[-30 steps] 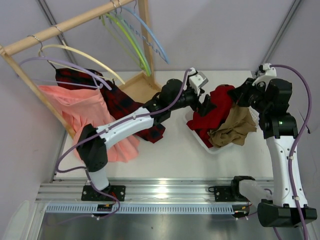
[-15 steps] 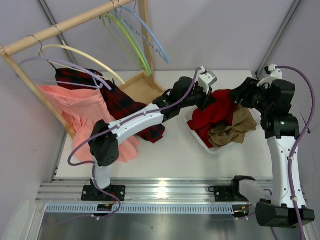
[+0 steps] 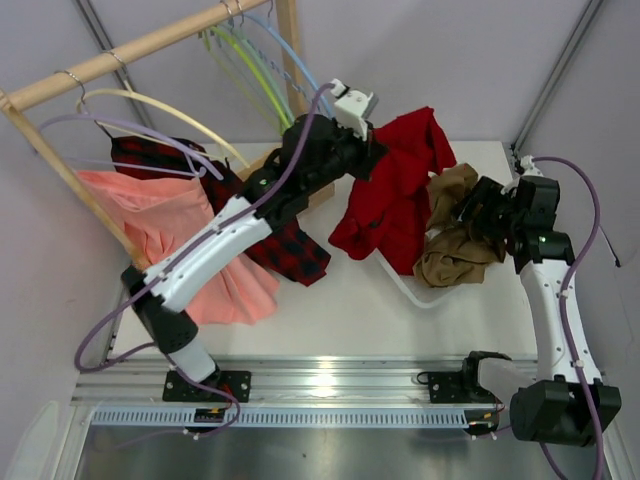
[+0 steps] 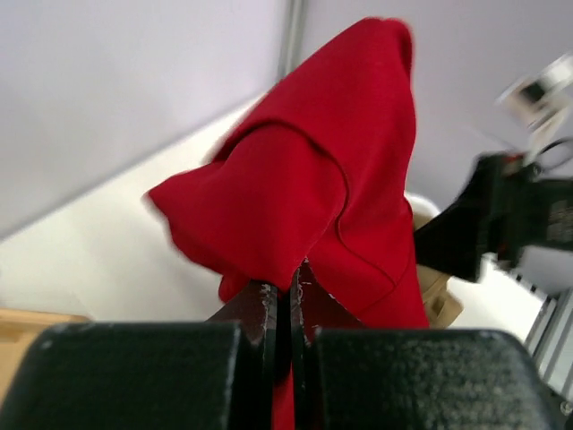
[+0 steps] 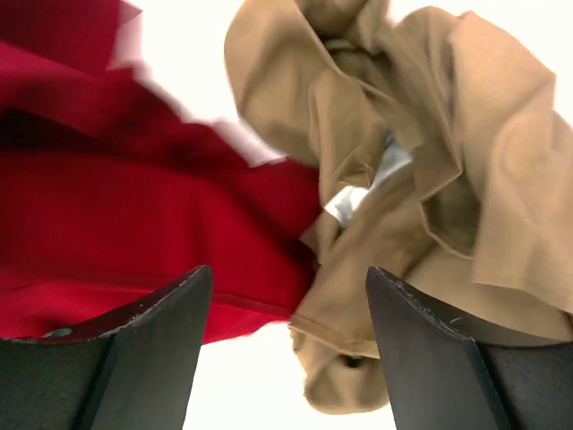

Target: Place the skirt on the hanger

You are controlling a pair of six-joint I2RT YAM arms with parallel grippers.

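Observation:
The deep-red skirt (image 3: 392,190) hangs in the air over the table, lifted partly out of the white basket (image 3: 412,291). My left gripper (image 3: 374,150) is shut on the skirt's upper edge. The left wrist view shows red cloth (image 4: 304,170) pinched between the closed fingers of the left gripper (image 4: 285,291). My right gripper (image 3: 480,213) stands open beside the tan garment (image 3: 455,245), holding nothing. In the right wrist view the skirt (image 5: 125,224) lies left of the right gripper (image 5: 286,300) and the tan cloth (image 5: 430,170) lies ahead of it. The lime-green hanger (image 3: 256,76) hangs on the wooden rail (image 3: 130,50).
On the rail hang a light-blue hanger (image 3: 302,72), a cream hanger (image 3: 165,104) and a lilac one (image 3: 130,130). A red-and-black plaid skirt (image 3: 262,228) and a salmon skirt (image 3: 170,235) hang at the left. The rack's wooden base (image 3: 275,172) sits behind the left arm.
The left gripper shut on the red skirt and lifted it up and to the left, partly out of the basket. The right gripper opened, let go and moved lower, towards the tan garment.

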